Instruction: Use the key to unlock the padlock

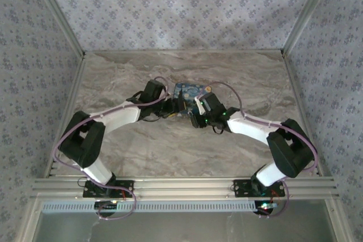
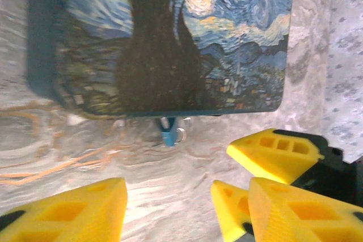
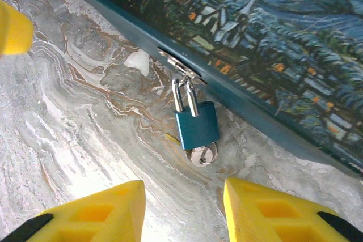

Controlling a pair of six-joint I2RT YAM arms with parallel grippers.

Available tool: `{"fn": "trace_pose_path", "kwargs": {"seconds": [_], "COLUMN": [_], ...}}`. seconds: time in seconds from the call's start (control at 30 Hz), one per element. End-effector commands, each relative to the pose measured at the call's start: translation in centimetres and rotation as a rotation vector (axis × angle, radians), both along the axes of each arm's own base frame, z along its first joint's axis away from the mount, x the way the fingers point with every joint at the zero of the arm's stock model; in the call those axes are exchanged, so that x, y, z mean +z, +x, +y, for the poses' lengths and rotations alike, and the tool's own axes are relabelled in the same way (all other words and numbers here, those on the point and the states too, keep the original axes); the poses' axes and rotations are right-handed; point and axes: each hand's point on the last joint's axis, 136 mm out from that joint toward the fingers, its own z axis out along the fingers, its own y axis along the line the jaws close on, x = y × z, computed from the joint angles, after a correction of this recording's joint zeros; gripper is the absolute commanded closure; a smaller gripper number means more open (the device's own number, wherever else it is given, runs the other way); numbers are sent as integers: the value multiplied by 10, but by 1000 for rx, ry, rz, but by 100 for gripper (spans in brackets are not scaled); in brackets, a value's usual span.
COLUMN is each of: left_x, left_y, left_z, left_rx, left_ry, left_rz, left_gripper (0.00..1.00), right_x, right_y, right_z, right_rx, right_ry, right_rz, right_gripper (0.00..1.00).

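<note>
A small blue padlock (image 3: pixel 197 123) hangs by its shackle from the metal hasp (image 3: pixel 178 69) of a box printed with a starry-night painting (image 3: pixel 272 38). The silver key (image 3: pixel 203 154) sticks out of the lock's underside. My right gripper (image 3: pixel 184 213) is open, its yellow fingers straddling bare table just short of the key. My left gripper (image 2: pixel 187 213) is also open and holds nothing, further back from the padlock (image 2: pixel 168 131). The right gripper's fingers (image 2: pixel 272 151) reach in beside it. From above, both grippers (image 1: pixel 170 110) (image 1: pixel 195 116) meet at the box's near side (image 1: pixel 187 90).
The marble table (image 1: pixel 181 151) is walled by patterned panels on three sides. A left finger (image 3: pixel 11 26) pokes into the right wrist view's upper left corner. The two arms stand close together in front of the box.
</note>
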Motion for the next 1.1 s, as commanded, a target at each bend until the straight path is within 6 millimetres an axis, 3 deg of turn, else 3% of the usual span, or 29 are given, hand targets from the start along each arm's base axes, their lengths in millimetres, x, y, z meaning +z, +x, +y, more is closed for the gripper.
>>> {"fn": "trace_pose_path", "kwargs": {"seconds": [0.0, 0.17, 0.53, 0.87, 1.07], "left_x": [2, 1, -4, -11, -16], "left_y": [7, 14, 33, 34, 33], "left_z": [21, 35, 56, 53, 51], "left_rx": [60, 112, 204, 199, 196], "left_ry": [72, 121, 164, 153, 145], "left_rz": [-58, -81, -94, -72, -55], "left_gripper": [2, 2, 2, 2, 2], "right_x": [-11, -18, -34, -38, -45], "right_y": [0, 5, 21, 29, 34], "right_z": [0, 0, 6, 15, 16], "right_rx": [-8, -39, -113, -137, -144], "right_ry": [-56, -98, -193, -167, -203], "right_rz": [-7, -24, -66, -70, -53], "right_gripper": [54, 49, 52, 53, 60]}}
